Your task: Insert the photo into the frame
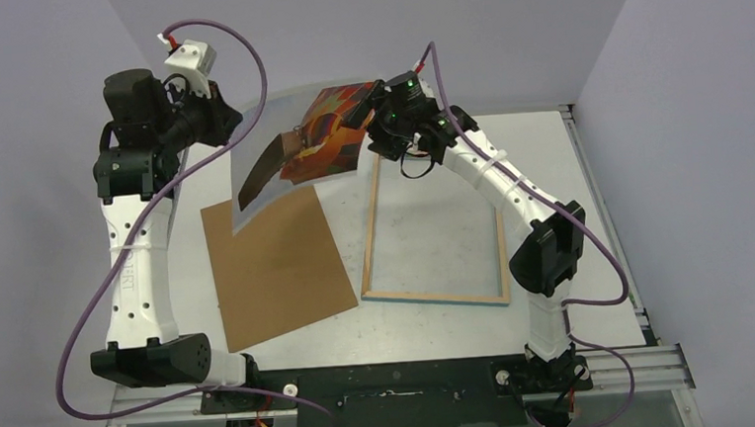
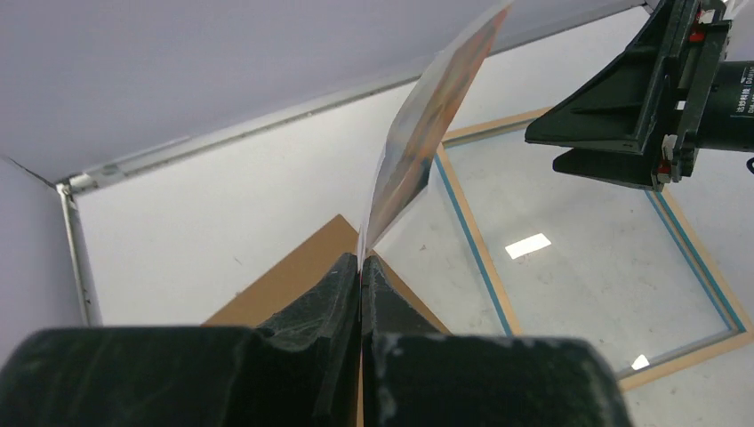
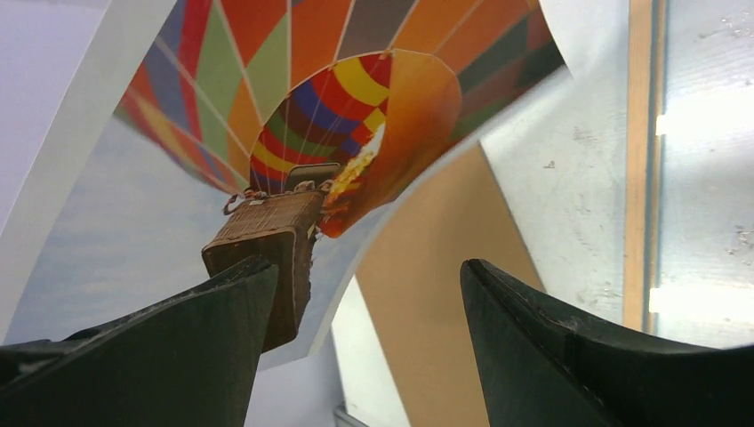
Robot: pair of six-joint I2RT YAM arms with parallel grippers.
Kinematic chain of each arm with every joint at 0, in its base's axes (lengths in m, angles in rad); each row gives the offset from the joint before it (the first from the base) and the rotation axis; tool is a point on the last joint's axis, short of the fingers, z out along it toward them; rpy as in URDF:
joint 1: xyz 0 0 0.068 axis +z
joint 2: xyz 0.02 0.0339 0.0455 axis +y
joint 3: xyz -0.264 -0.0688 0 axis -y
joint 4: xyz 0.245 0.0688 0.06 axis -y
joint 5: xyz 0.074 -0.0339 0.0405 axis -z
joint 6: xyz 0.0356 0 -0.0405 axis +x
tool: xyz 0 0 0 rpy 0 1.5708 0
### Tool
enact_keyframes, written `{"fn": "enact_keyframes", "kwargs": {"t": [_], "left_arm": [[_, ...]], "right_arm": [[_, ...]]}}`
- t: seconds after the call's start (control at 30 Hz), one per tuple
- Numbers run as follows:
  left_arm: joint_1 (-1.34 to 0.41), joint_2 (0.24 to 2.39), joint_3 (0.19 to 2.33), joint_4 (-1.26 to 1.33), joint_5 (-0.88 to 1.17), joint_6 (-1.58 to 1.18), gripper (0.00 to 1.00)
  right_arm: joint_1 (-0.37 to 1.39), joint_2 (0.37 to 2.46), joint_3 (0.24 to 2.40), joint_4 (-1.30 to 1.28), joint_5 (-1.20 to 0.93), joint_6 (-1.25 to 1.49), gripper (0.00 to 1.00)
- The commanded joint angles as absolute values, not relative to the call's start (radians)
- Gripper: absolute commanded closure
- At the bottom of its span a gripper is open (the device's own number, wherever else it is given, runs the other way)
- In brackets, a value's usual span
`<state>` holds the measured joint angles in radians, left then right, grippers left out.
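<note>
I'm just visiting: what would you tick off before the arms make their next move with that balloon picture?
1. Left gripper shut on the photo at its edge: ok.
2. Right gripper open and close to the photo: ok.
3. Right gripper touching the photo: cannot tell.
4. Photo flat: not ok, it curls in the air.
5. Frame lying flat, wood-coloured side up: ok.
6. Brown board off the frame: ok, it lies beside it.
</note>
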<state>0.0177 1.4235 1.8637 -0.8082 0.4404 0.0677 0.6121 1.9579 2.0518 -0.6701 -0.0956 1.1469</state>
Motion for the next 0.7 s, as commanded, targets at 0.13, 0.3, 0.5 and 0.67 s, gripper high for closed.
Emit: {"fn": "enact_keyframes", "kwargs": {"t": [0.13, 0.3, 0.5, 0.67], "left_arm": [[-0.032, 1.389, 1.917, -0.647, 0.434, 0.107, 1.0], [-0.063, 1.337, 1.752, -0.57, 0.45, 0.126, 1.0], [-0.084, 1.256, 1.531, -0.536, 0.518, 0.158, 1.0], [-0.141, 1.196, 1.413, -0.516, 0.51, 0.176, 1.0]], "right_arm": [[0.563, 1.807, 1.974, -0.4, -0.153, 1.345, 0.24], [0.554, 1.792, 1.909, -0.339, -0.196, 1.34, 0.25], [0.534, 1.763, 1.813, -0.343, -0.203, 1.333, 0.24], [0.526, 1.769, 1.855, -0.464, -0.187, 1.288, 0.21]]}}
